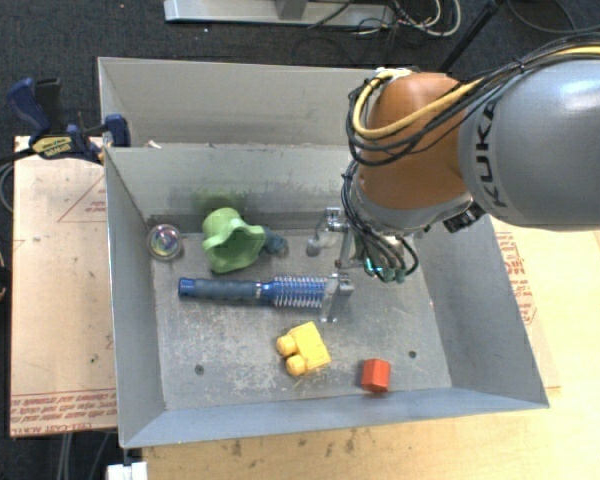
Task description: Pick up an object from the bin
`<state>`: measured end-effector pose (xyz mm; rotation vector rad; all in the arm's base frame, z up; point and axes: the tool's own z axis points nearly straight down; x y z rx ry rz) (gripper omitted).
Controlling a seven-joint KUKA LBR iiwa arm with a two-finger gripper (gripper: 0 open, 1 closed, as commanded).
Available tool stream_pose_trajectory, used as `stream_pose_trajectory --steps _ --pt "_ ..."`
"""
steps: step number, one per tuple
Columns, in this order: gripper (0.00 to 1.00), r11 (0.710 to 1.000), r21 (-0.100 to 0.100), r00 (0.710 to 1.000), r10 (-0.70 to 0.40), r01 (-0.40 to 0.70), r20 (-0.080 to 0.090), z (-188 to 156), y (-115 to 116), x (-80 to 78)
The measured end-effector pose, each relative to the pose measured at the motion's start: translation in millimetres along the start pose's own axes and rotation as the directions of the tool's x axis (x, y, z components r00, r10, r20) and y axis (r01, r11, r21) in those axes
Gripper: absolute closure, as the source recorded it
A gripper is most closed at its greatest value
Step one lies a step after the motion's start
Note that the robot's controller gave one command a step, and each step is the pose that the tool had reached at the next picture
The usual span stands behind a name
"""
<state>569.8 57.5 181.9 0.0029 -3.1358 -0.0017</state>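
Approach step: fingers [338,303] apart, low at the bristle end of the brush [255,290], nothing held. Next, probably: straddle brush, close, lift.

The bin floor [215,360] lies bare lower left and right; blue brush [242,290], green cup [230,240] bar the middle.

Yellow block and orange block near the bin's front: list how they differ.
The yellow block is bigger than the orange block. The yellow block has two round studs; the orange block looks plain. The yellow block lies closer to the blue brush, the orange block nearer the front wall. Both lie loose.
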Motion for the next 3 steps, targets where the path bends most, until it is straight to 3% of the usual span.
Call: stream_pose_trajectory --steps 1,2,3 --pt "0.00 0.995 -0.001 0.995 -0.102 0.102 0.013 85 -1 9.3" --pt "1.00 0.995 -0.002 0.995 -0.099 0.100 0.025 84 0 6.3" --pt "1.00 0.996 0.000 0.996 -0.085 0.085 0.016 -27 22 -2.3"
